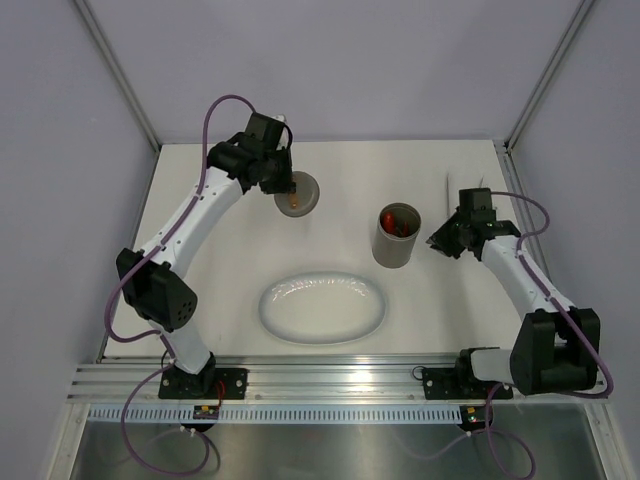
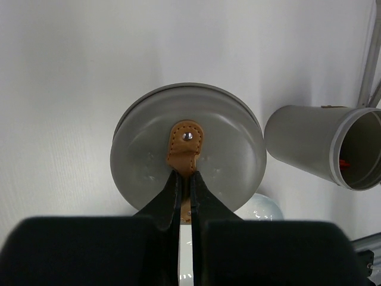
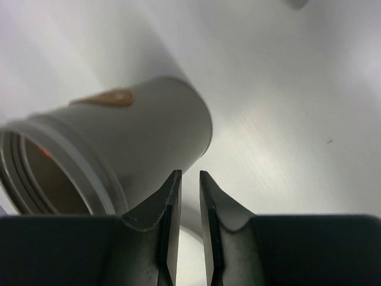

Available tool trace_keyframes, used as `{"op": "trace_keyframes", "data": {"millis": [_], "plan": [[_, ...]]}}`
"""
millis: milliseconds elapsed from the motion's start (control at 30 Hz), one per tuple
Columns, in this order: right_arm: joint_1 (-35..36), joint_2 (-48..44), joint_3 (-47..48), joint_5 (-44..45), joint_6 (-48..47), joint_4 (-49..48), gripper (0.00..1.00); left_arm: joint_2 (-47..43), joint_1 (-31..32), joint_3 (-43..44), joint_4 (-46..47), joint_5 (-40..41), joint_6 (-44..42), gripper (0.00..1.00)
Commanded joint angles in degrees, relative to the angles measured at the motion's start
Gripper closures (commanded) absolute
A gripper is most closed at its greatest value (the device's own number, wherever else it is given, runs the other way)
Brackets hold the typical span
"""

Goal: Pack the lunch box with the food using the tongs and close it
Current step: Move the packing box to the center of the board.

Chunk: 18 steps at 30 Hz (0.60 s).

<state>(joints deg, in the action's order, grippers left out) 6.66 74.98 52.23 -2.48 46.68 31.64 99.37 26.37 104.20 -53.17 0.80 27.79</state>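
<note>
The lunch box (image 1: 397,240) stands upright and uncovered in the middle of the table, with red food (image 1: 397,222) inside. Its round grey lid (image 1: 300,196) hangs off the table to the back left. My left gripper (image 1: 287,182) is shut on the lid's tan handle (image 2: 186,146). In the left wrist view the lid (image 2: 226,155) fills the centre and the lunch box (image 2: 303,149) stands at the right. My right gripper (image 1: 437,243) sits just right of the lunch box (image 3: 149,131), jaws a narrow gap apart and empty. The tongs (image 1: 452,187) lie behind it.
A white oval plate (image 1: 322,307) lies in front of the lunch box, between the two arm bases. The table's metal front rail (image 1: 330,375) runs along the near edge, and grey walls close in the back and sides.
</note>
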Motion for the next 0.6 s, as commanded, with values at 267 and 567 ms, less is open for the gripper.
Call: {"op": "trace_keyframes", "data": {"millis": [267, 567], "plan": [[-4.9, 12.9, 8.4, -5.9, -0.4, -6.5, 0.73, 1.8, 3.5, 7.5, -1.0, -3.5, -2.3, 1.00], [4.9, 16.6, 9.7, -9.6, 4.1, -10.6, 0.73, 3.7, 6.9, 9.5, -1.9, -4.8, -2.1, 1.00]]}}
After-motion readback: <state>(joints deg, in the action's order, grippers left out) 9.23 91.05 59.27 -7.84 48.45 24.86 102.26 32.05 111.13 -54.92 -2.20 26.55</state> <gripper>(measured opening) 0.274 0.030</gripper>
